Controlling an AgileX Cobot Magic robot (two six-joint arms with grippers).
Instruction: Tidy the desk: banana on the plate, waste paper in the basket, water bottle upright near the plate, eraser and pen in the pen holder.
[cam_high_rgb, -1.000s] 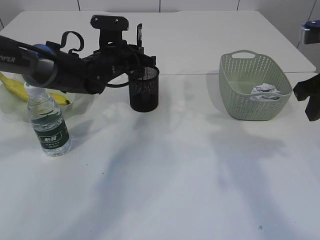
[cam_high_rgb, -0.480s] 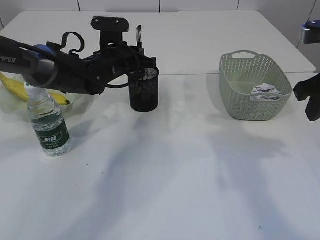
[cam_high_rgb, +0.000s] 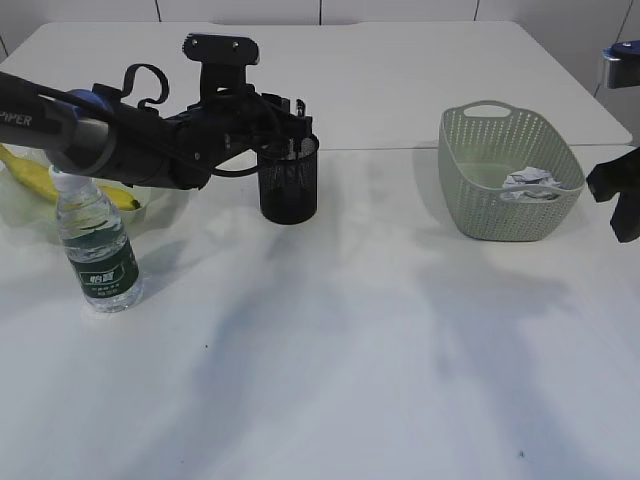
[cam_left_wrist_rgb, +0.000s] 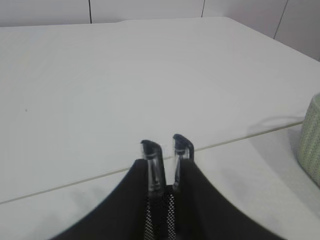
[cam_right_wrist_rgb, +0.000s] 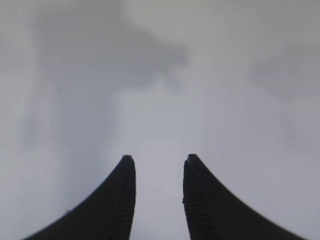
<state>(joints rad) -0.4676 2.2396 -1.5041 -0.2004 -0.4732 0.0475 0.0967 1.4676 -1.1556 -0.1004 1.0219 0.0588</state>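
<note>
White tabletop (cam_high_rgb: 330, 380) fills the scene, with a seam line running behind the pen holder (cam_high_rgb: 289, 180). That black mesh cup is the landmark: the left gripper (cam_high_rgb: 295, 108) hangs right over its rim, fingers partly open with two pen-like things standing between them, reaching down into the cup. Left of the holder, the water bottle (cam_high_rgb: 98, 250) stands upright beside the plate (cam_high_rgb: 25, 205) carrying the banana (cam_high_rgb: 30, 175). Well right of it, the basket (cam_high_rgb: 508, 185) contains crumpled paper (cam_high_rgb: 527, 183). The right gripper (cam_right_wrist_rgb: 156, 165) idles, parted and empty. Risk: lifting away carelessly could snag the rim and tip the light holder.
</note>
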